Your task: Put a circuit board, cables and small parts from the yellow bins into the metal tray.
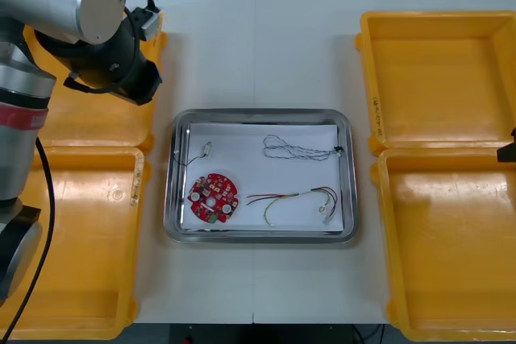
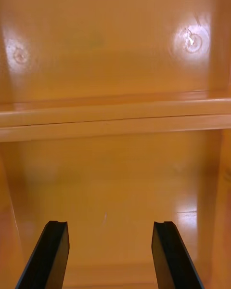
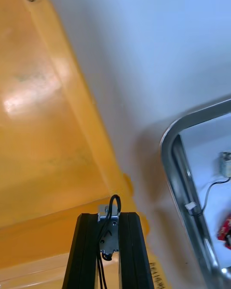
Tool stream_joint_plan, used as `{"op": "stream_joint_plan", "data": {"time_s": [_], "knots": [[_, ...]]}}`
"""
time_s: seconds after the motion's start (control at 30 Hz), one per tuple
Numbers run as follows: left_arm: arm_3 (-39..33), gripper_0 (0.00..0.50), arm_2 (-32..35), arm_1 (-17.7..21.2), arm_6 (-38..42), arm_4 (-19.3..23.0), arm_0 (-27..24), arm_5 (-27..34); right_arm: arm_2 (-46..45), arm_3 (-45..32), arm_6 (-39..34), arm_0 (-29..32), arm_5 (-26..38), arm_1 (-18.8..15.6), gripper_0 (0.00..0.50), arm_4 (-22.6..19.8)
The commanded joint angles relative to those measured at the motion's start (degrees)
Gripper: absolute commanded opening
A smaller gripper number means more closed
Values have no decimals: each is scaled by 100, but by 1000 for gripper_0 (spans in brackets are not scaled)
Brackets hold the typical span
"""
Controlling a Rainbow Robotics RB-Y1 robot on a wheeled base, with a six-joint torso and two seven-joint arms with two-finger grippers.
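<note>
My left gripper (image 3: 109, 221) is shut on a small metal part with a black cable (image 3: 109, 227), held above the rim between the two left yellow bins (image 3: 43, 125), beside the metal tray (image 3: 179, 173). In the front view the left arm (image 1: 105, 46) hangs over the far left bin (image 1: 89, 126). The tray (image 1: 179, 130), white inside, holds a round red circuit board (image 1: 213, 197), a twisted blue and white cable (image 1: 300, 149), a red and yellow cable (image 1: 294, 197) and a small metal part on a black cable (image 1: 206, 149). My right gripper (image 2: 109, 231) stands open over a bare right bin (image 2: 115, 173).
Two yellow bins stand at the right, far (image 1: 439, 78) and near (image 1: 451, 255), both bare inside. The near left bin (image 1: 72, 263) also looks bare. White table (image 1: 258, 54) lies beyond the tray and between the bins.
</note>
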Motion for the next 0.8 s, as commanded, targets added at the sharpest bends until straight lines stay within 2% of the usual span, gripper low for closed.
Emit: {"op": "stream_joint_plan", "data": {"time_s": [0.03, 0.33, 0.6, 0.8], "knots": [[-312, 0, -414, -350, 1238, -158, 55, 70, -131, 128, -138, 151, 22, -202, 500, -78], [-329, 0, -1099, -754, 1915, -369, 47, -97, 9, 128, -164, 424, 22, -202, 500, 133], [-312, 0, -1741, -859, 2539, -378, 187, -625, 9, 128, -147, 521, 22, -123, 500, 177], [-65, 0, -2128, -895, 2680, -342, 231, -950, 1, 128, -94, 521, 22, 106, 500, 371]]}}
